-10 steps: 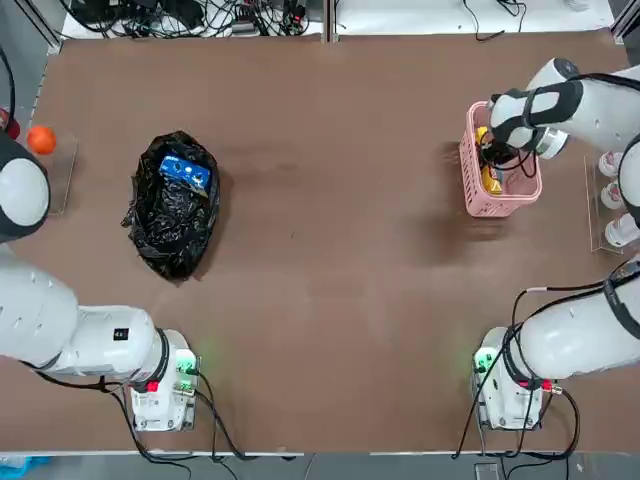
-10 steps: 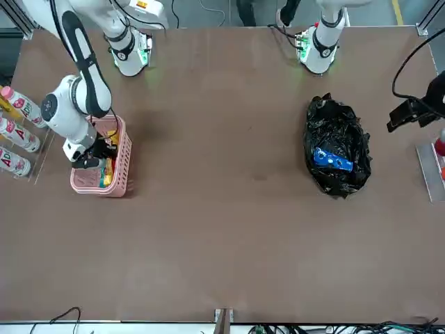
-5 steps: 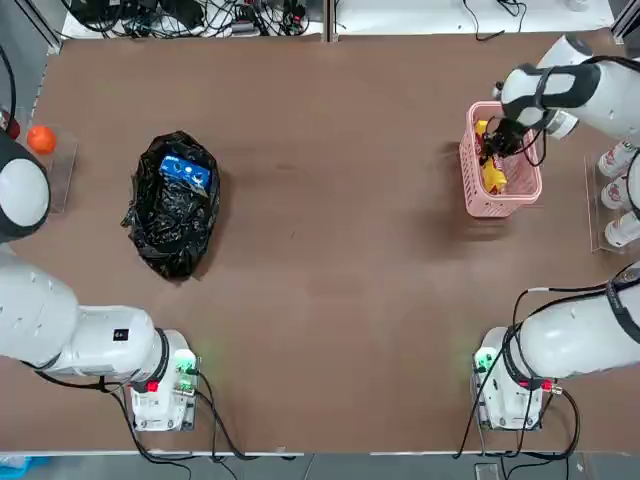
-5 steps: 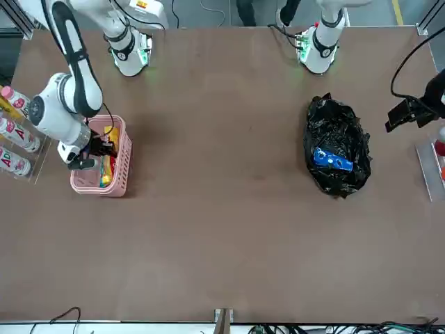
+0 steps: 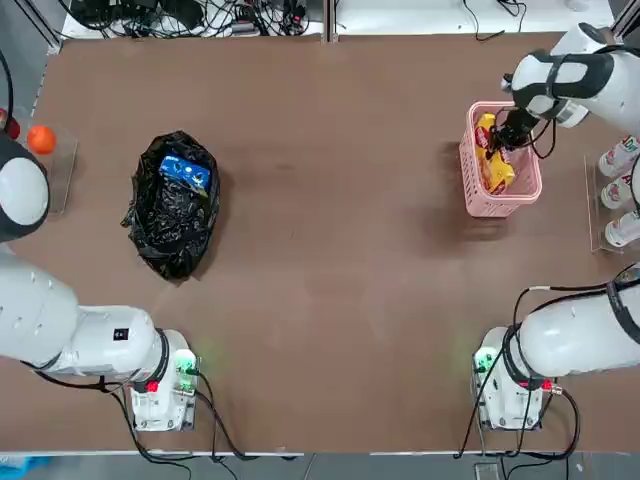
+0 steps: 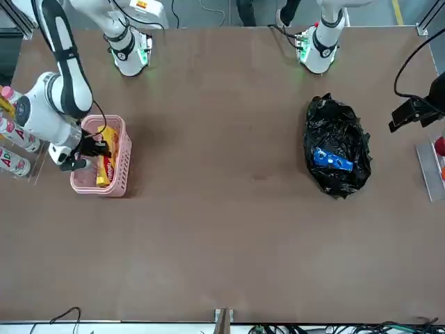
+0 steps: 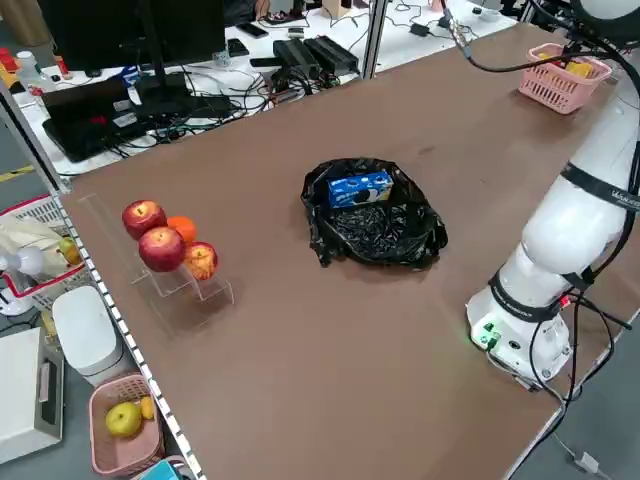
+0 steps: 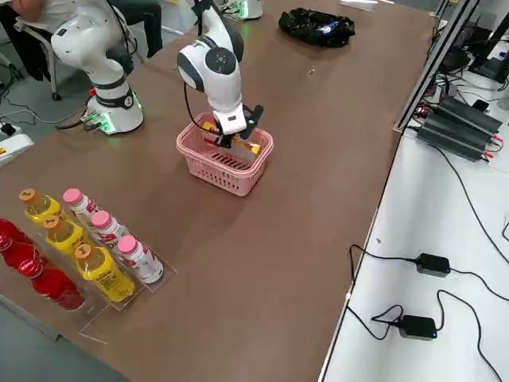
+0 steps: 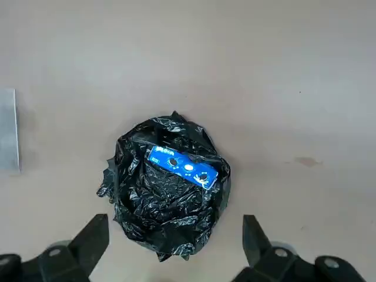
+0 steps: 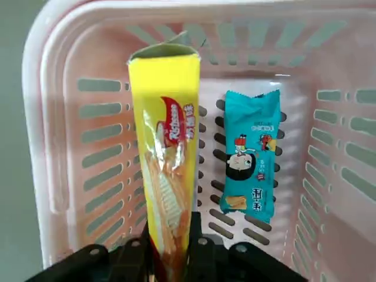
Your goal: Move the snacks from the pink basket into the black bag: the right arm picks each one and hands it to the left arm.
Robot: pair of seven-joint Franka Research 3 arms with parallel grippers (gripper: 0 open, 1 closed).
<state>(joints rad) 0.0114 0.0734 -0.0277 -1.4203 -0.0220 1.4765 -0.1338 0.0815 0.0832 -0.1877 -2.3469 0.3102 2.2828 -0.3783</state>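
Note:
My right gripper (image 5: 506, 136) is shut on one end of the yellow snack (image 5: 494, 166), which hangs lifted over the pink basket (image 5: 467, 172) at the table's right side. In the right wrist view the yellow snack (image 10: 167, 147) runs away from my gripper (image 10: 173, 239). Below it, the teal snack (image 10: 252, 155) lies flat on the basket floor (image 10: 76, 129). The blue snack (image 5: 185, 172) rests in the open black bag (image 5: 172, 225) at the left. My left gripper (image 9: 174, 229) is open and empty, held high over the bag (image 9: 170, 202), a little outward of it in the front view (image 6: 414, 111).
Drink bottles (image 5: 615, 195) lie in a clear rack at the right edge, just beyond the basket. An orange (image 5: 40, 139) sits in another clear rack at the left edge, beside apples (image 7: 160, 245). Both arm bases (image 5: 160, 385) stand at the near edge.
My right gripper has risen a little, drawing the yellow snack up with it. The left arm has hardly moved.

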